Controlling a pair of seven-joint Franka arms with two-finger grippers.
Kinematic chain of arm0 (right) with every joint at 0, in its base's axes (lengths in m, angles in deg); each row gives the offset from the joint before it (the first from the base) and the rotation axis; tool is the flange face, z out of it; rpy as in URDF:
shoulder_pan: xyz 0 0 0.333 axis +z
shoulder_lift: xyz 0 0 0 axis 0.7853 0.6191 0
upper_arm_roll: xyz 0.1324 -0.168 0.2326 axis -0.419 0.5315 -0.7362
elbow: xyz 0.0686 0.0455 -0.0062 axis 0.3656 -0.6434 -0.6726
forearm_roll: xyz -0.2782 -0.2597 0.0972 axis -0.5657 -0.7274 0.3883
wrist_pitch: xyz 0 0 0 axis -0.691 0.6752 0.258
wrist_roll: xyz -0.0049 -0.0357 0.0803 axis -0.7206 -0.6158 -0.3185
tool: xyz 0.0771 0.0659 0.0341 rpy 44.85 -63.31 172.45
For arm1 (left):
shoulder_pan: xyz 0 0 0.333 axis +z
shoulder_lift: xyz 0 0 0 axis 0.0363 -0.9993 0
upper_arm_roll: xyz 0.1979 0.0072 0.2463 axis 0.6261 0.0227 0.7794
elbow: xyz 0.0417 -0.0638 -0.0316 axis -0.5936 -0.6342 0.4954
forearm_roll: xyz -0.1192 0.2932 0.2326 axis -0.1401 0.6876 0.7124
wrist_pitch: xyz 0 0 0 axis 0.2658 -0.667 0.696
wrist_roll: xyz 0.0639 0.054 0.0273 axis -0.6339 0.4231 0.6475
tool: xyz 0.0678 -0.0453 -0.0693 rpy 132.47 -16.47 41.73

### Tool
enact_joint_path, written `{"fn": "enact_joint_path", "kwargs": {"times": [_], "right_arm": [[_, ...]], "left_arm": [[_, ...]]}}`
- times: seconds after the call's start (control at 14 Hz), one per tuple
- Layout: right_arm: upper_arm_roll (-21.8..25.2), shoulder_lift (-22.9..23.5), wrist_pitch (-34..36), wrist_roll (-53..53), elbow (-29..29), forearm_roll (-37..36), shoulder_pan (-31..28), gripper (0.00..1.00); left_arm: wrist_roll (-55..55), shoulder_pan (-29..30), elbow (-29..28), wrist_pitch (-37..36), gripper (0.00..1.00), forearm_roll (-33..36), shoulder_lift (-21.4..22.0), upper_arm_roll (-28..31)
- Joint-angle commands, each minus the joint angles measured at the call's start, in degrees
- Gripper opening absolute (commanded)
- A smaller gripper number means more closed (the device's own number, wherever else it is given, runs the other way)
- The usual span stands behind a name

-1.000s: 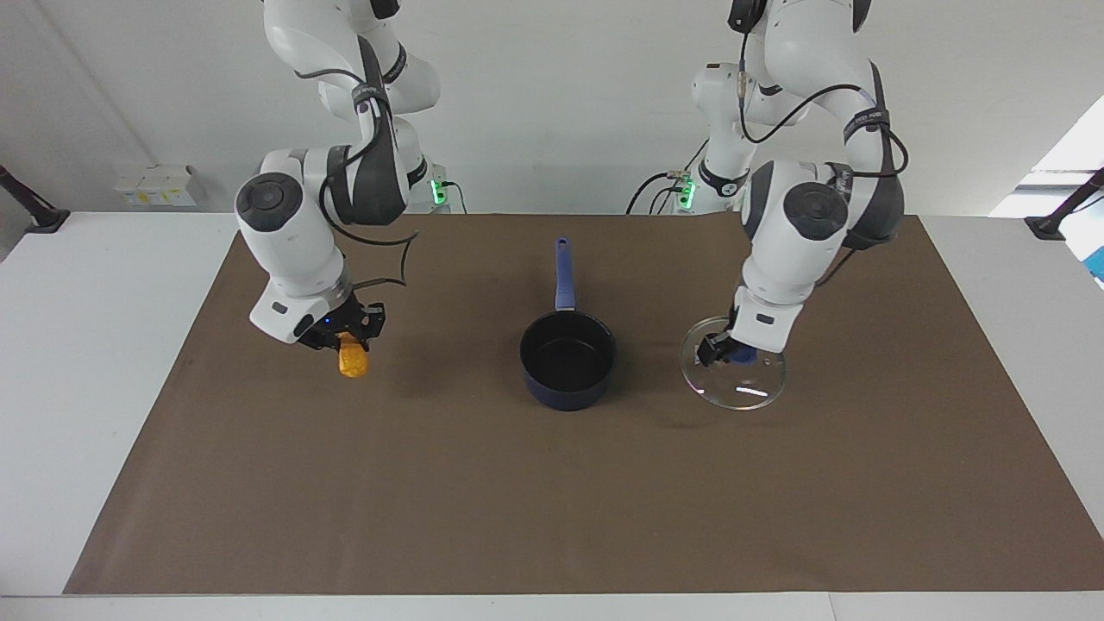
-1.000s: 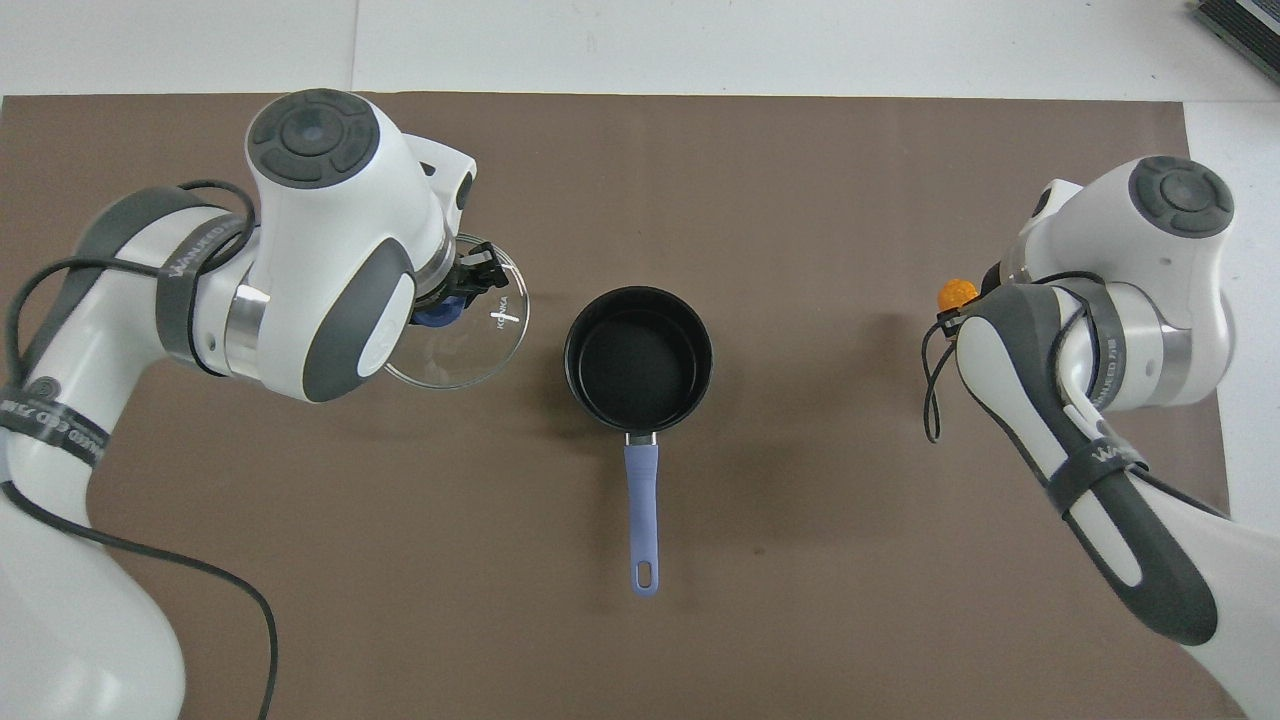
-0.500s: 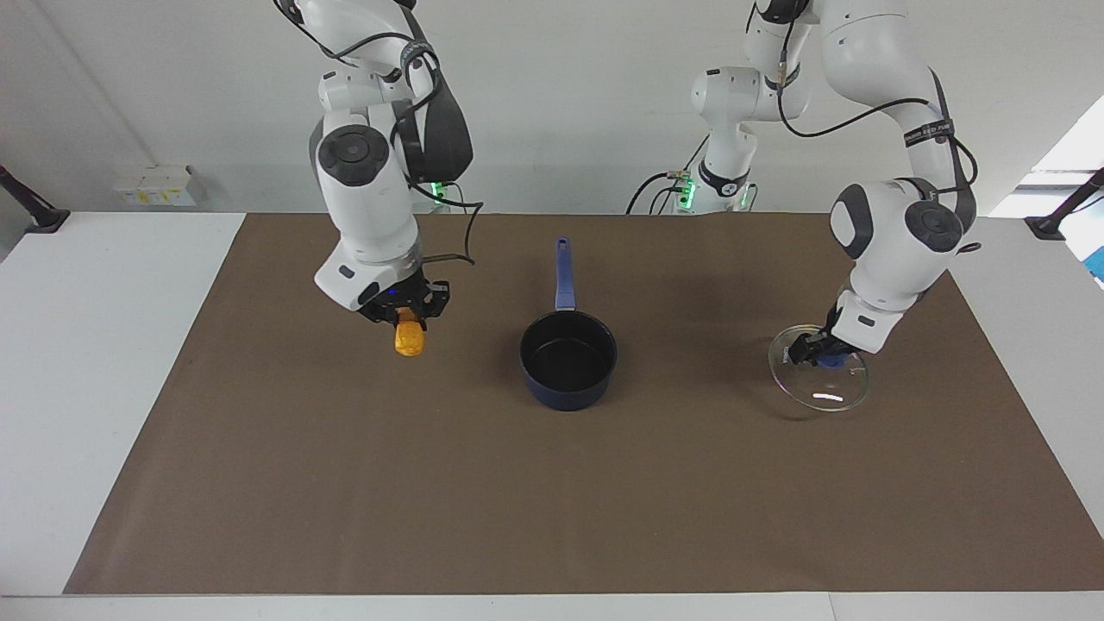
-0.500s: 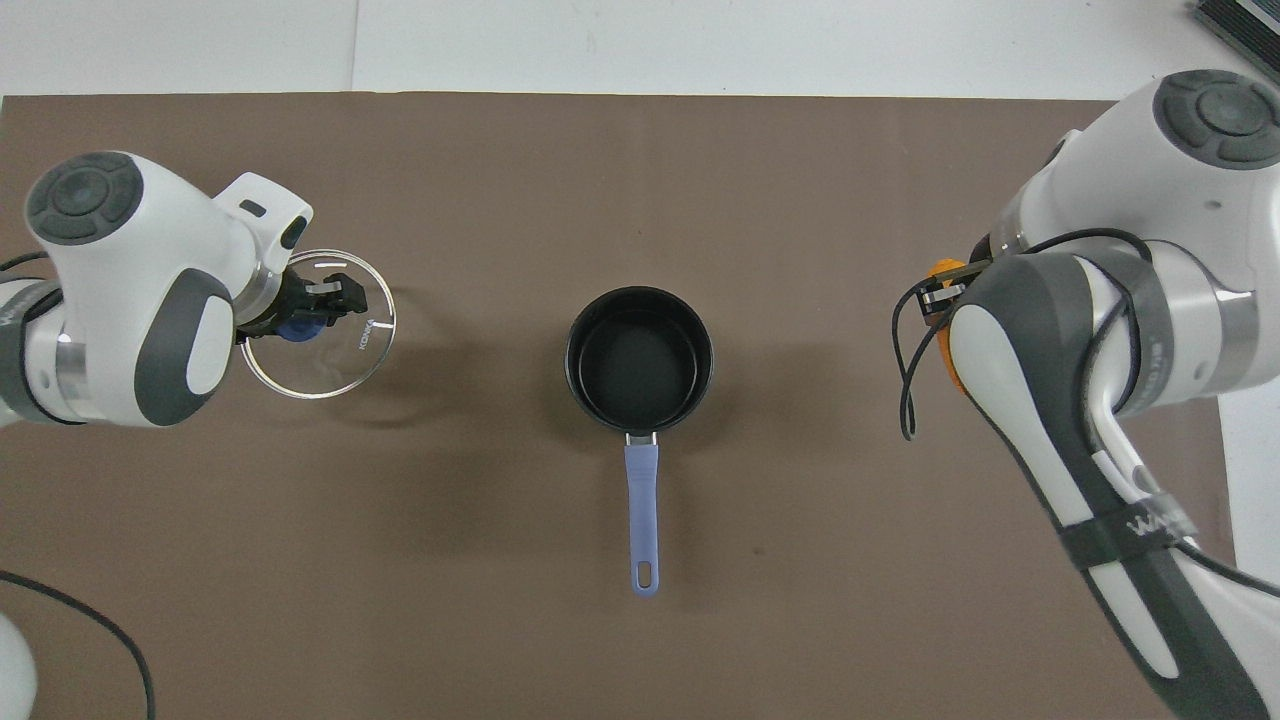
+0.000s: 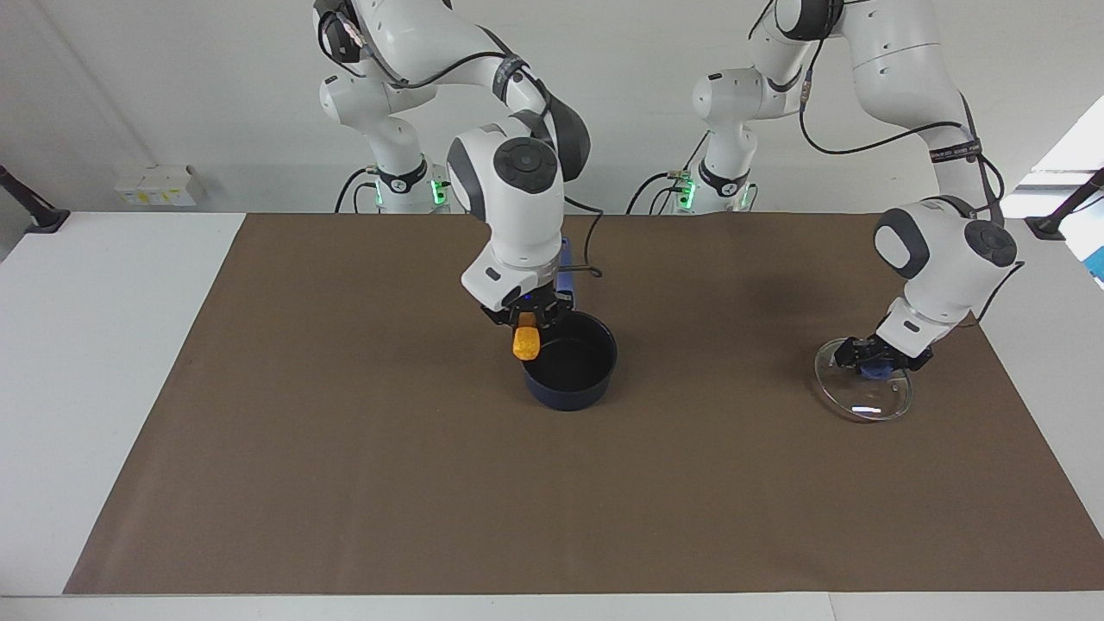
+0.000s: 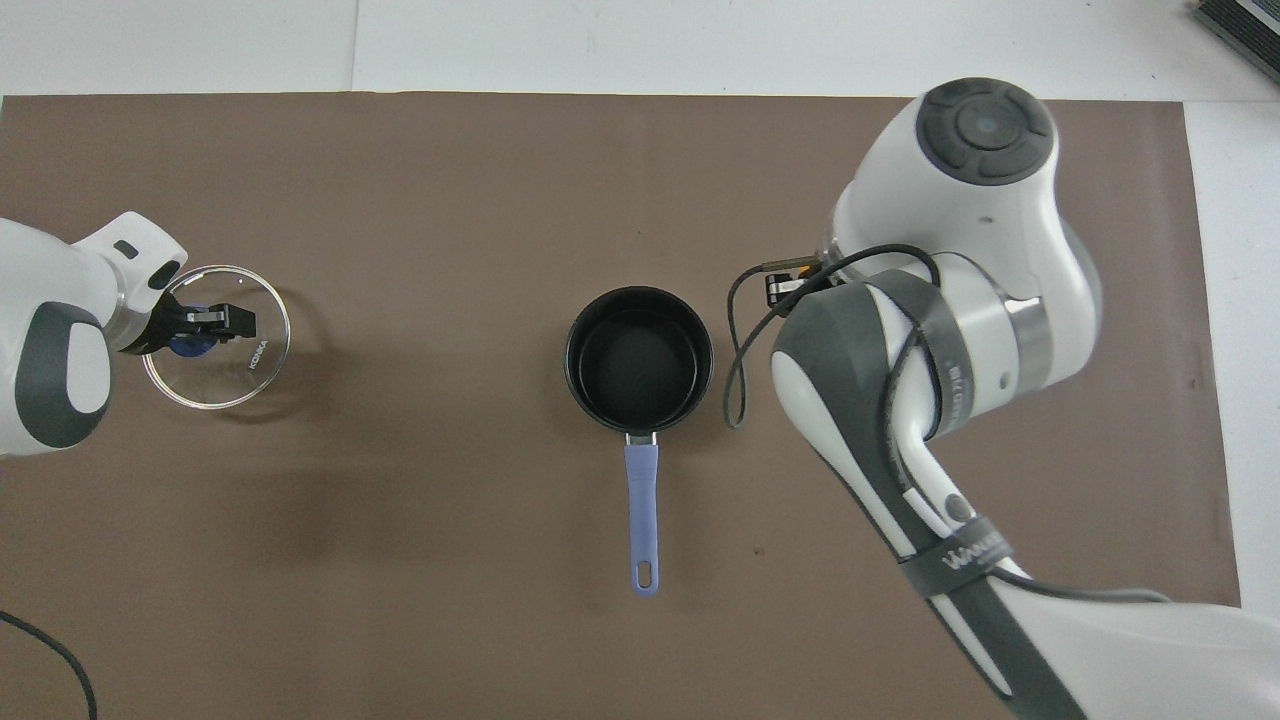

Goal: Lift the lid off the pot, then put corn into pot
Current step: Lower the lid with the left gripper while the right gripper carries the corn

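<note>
On a brown mat (image 5: 345,483) covering a white table (image 5: 86,388), the pot (image 5: 569,366) stands.

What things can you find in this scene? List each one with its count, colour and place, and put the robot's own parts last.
pot: one, dark navy with a blue handle, uncovered, mid-mat.
lid: one, clear glass with a blue knob, toward the left arm's end, gripped by its knob.
corn: one, yellow-orange, held at the pot's rim on the right arm's side.
mat: one, brown, covering the table.
table: one, white.
left end effector: one, black, shut on the lid.
right end effector: one, black, shut on the corn.
</note>
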Motion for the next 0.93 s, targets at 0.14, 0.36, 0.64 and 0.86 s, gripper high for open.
{"fn": "enact_joint_path", "kwargs": {"times": [0.14,0.36,0.64,0.86], "right_arm": [[-0.29,4.31,-2.61,-0.89,1.57,1.2,2.68,0.0],[-0.29,4.84,-6.03,-0.89,0.78,1.38,2.77,0.0],[-0.29,4.49,-10.69,-0.63,-4.14,1.37,2.86,0.0],[-0.29,4.49,-12.1,-0.72,-5.28,1.64,3.04,0.0]], "left_arm": [[-1.82,-0.15,0.25,0.42,1.0,-0.93,0.82,-0.64],[1.95,-0.68,3.05,-3.17,1.0,-1.1,1.53,-0.99],[14.78,-4.36,7.7,-8.88,1.0,-1.01,3.37,-1.96],[18.75,-6.83,13.85,-18.1,1.0,-0.49,4.94,-1.69]]}}
